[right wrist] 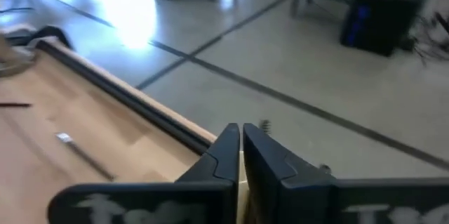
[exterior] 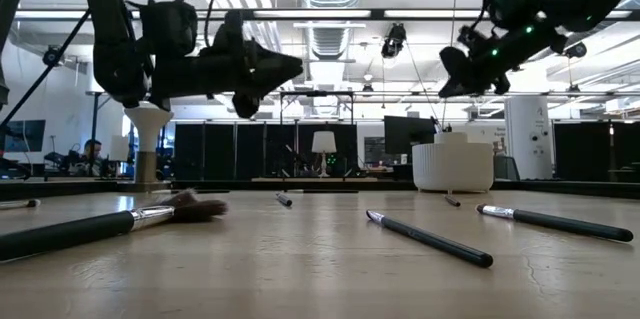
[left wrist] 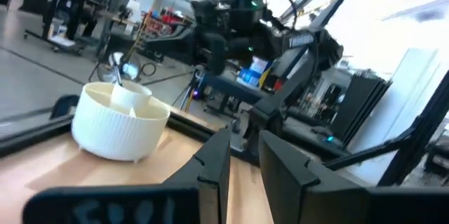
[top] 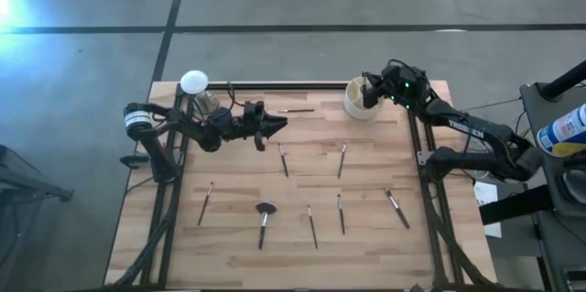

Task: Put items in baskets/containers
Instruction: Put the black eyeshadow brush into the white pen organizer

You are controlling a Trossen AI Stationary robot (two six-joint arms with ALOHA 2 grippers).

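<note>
1. A pale wooden plank tabletop (top: 302, 182) with a dark frame along its far edge is seen in the middle of the high view, set on a grey floor crossed by dark lines.
2. Makeup brushes (top: 264, 223) are scattered well apart across the lower half of the tabletop, one with a wide fluffy dark head.
3. The cream-white ribbed cup (top: 360, 100) is placed at the upper right of the tabletop; a brush handle is seen standing in it.
4. The right claw (top: 371, 88) is held above the cup with its fingers pressed together, nothing gripped.
5. The left claw (top: 279, 127) is held above the upper-left area, fingers partly apart and empty.
6. A white disc on a stand (top: 194, 82) sits at the upper left.
7. In the low view, ceiling lights, dark screens and a lamp (exterior: 323, 142) are seen beyond the tabletop.
</note>
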